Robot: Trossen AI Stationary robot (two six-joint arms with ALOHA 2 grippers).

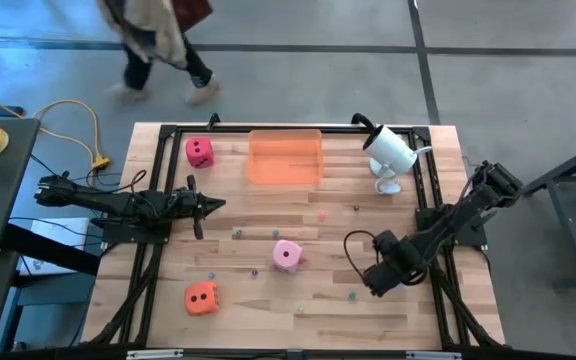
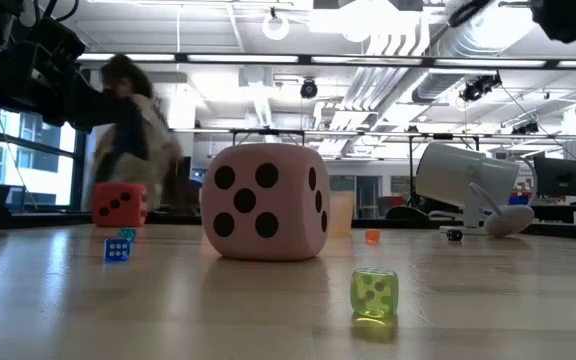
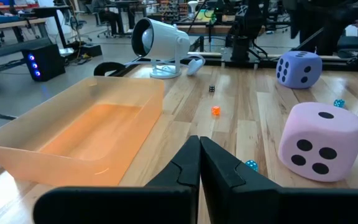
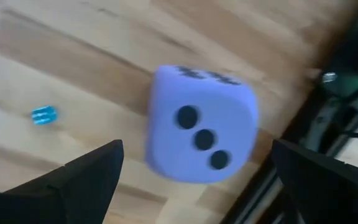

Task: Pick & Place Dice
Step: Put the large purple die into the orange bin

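The purple die (image 4: 201, 124) rests on the table near its right edge, also seen in the left wrist view (image 3: 298, 68). My right gripper (image 4: 197, 152) hangs open above it, pointing down, one finger on either side and clear of it. In the high view the right gripper (image 1: 376, 282) hides this die. The pink die (image 1: 287, 254) sits mid-table, the orange die (image 1: 201, 297) at the near left, and the red-magenta die (image 1: 199, 151) at the far left. My left gripper (image 1: 208, 205) waits shut at the left, holding nothing.
A translucent orange tray (image 1: 285, 158) stands at the far middle, with a white lamp-like device (image 1: 388, 150) to its right. Several tiny dice lie scattered, such as a green one (image 2: 374, 293) and a blue one (image 2: 118, 248). A person (image 1: 158, 50) walks beyond the far edge.
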